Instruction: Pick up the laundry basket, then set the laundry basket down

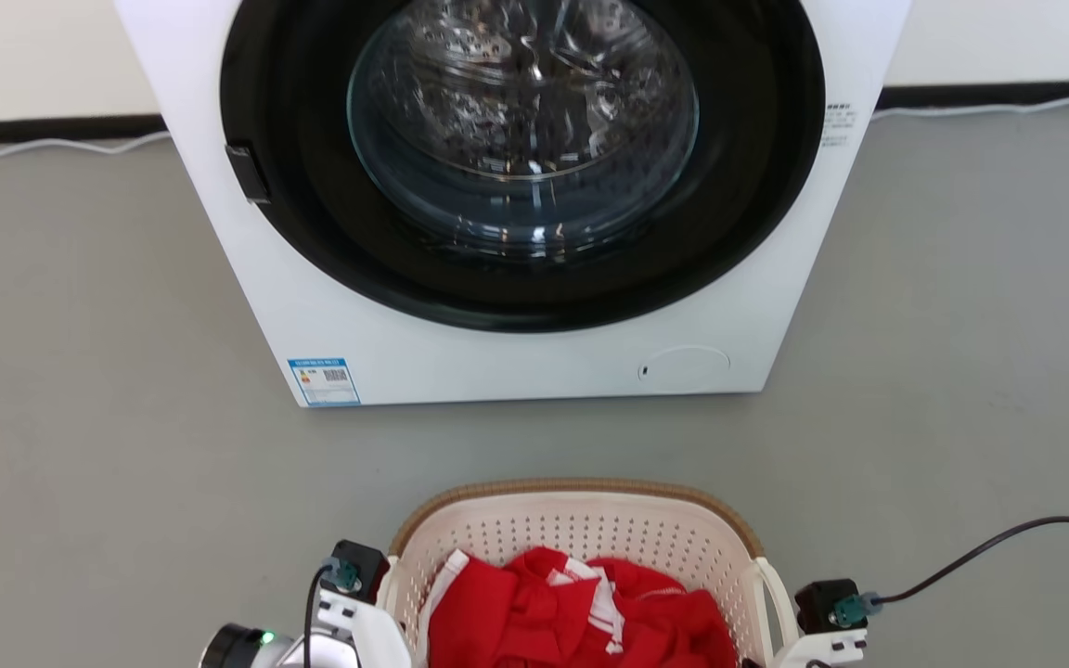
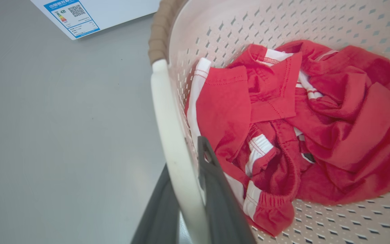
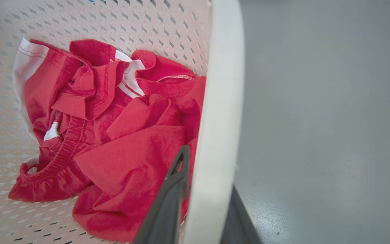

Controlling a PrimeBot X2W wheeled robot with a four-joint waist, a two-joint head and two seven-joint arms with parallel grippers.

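Observation:
The laundry basket (image 1: 581, 489) is cream-white and perforated, with a brown woven rim. It sits low in the head view in front of the washer and holds red and white clothes (image 1: 581, 612). In the left wrist view my left gripper (image 2: 185, 159) is shut on the basket's white left handle (image 2: 168, 112), one dark finger inside and one outside. In the right wrist view my right gripper (image 3: 212, 173) straddles the white right handle (image 3: 222, 84) the same way, shut on it. Whether the basket's bottom touches the floor I cannot tell.
A white front-loading washer (image 1: 497, 362) with its round glass door closed stands just beyond the basket. Grey floor (image 1: 80, 417) spreads to both sides. A black cable (image 1: 1008, 538) trails to my right wrist, and a pale cable (image 1: 33, 147) runs along the far wall.

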